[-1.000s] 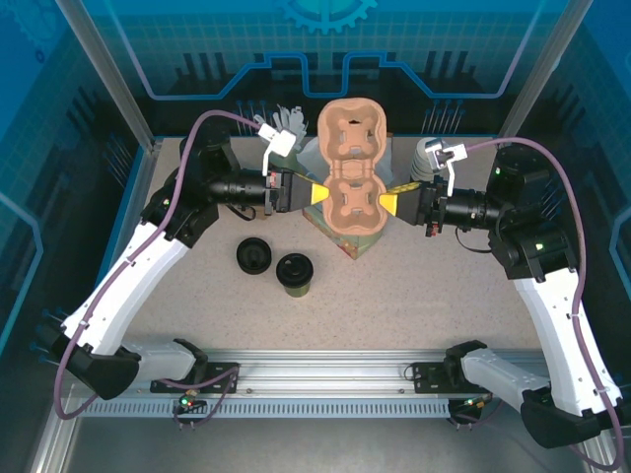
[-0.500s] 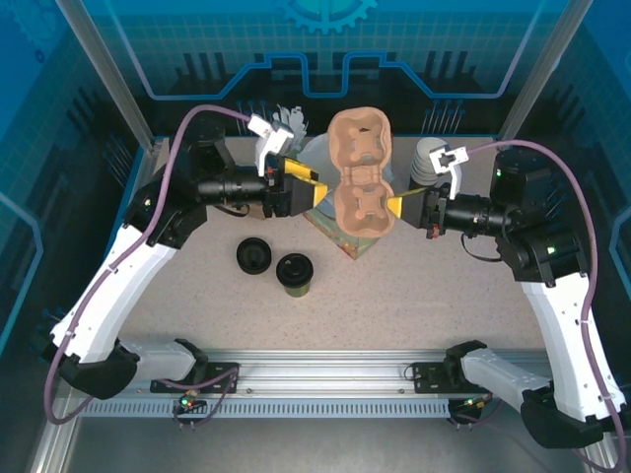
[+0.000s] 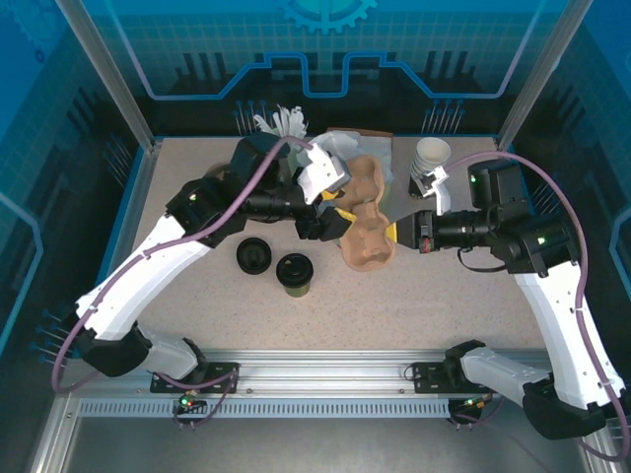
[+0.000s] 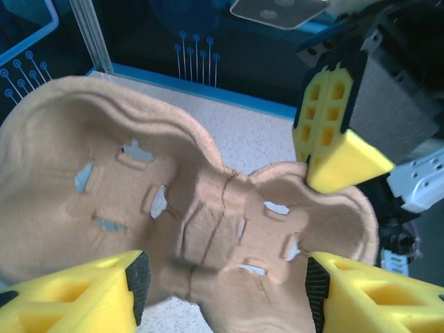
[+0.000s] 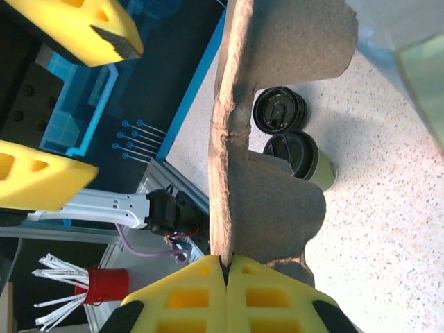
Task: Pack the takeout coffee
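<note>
The takeout coffee (image 3: 294,273), a small olive-sided cup with a black lid, stands on the table in front of the arms; it also shows as the takeout coffee (image 5: 300,161). A tan pulp cup carrier (image 3: 367,222) is held tilted above the table. My right gripper (image 3: 396,233) is shut on the carrier's rim (image 5: 227,267). My left gripper (image 3: 335,219) is open. Its fingers (image 4: 83,295) stand wide on either side of the carrier (image 4: 194,208) without pinching it.
A loose black lid (image 3: 253,256) lies left of the coffee. A stack of white cups (image 3: 431,156) stands at the back right. A holder of white stirrers (image 3: 281,123) and a brown bag (image 3: 363,138) stand at the back. Blue walls close the table's sides.
My left gripper has opened and let go of the carrier, and its arm has swung inward. The carrier has tilted somewhat and come nearer, held by the right gripper alone.
</note>
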